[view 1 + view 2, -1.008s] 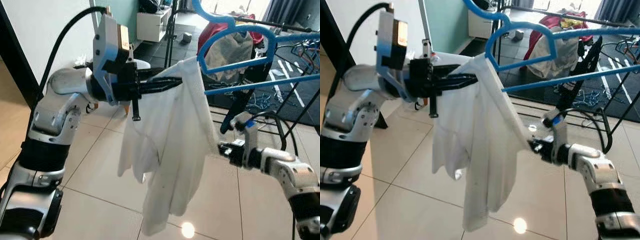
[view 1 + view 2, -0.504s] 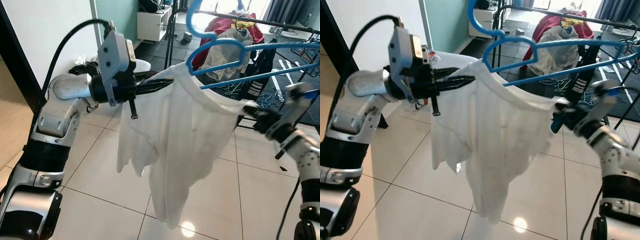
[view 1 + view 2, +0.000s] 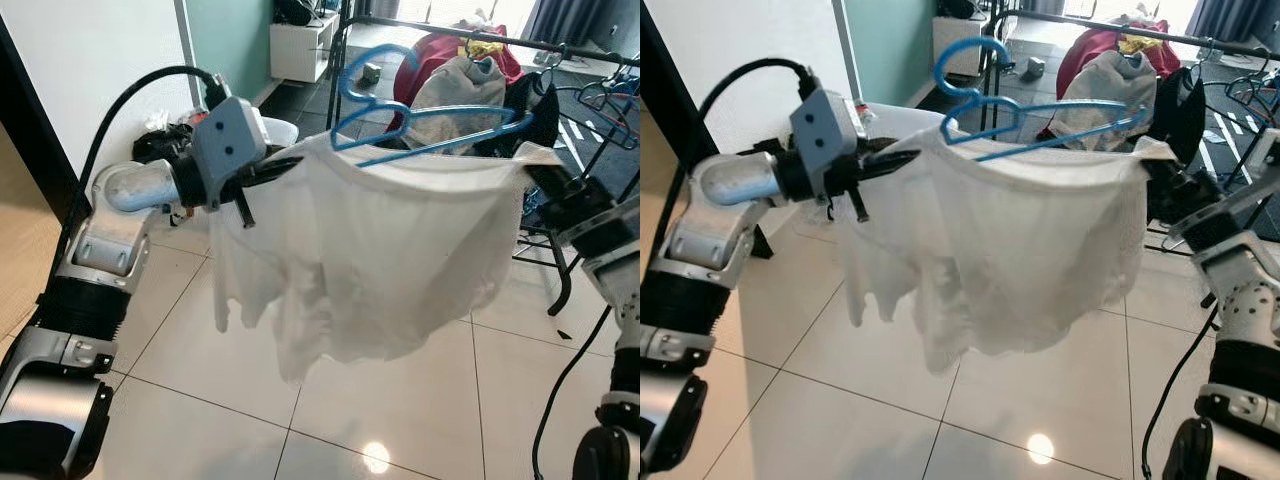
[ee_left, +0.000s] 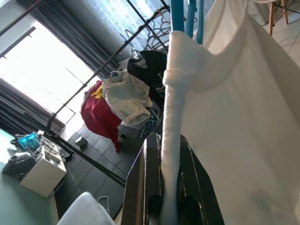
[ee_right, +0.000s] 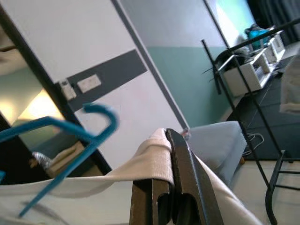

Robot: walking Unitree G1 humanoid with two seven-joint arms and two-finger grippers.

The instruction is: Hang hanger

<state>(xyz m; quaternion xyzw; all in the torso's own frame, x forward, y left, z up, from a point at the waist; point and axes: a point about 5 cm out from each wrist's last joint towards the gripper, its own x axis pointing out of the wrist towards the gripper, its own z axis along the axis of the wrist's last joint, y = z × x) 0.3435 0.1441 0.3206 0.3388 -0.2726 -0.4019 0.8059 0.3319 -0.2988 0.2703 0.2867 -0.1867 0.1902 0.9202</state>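
Note:
A white shirt [image 3: 380, 260] hangs stretched wide between my two grippers, over a blue hanger [image 3: 420, 125] whose hook [image 3: 362, 70] points up and left. My left gripper [image 3: 272, 168] is shut on the shirt's left shoulder, and in the left wrist view its fingers [image 4: 152, 187] pinch the rolled fabric [image 4: 171, 140] below the blue hanger [image 4: 180, 14]. My right gripper [image 3: 1155, 180] is shut on the shirt's right shoulder. In the right wrist view its fingers [image 5: 180, 187] clamp the shirt's edge [image 5: 154, 159], with the hanger hook [image 5: 101, 117] beyond.
A black clothes rail [image 3: 480, 30] runs behind the hanger, carrying red [image 3: 425, 55], grey [image 3: 450, 85] and black [image 3: 535, 105] garments. A white cabinet [image 3: 300, 45] stands at the back left and a black rack leg [image 3: 560, 270] at the right. Glossy tiled floor [image 3: 200, 400] lies below.
My right gripper has risen and swung out to the right, pulling the shirt from a hanging bunch into a wide spread. The hanger has dropped lower and more level.

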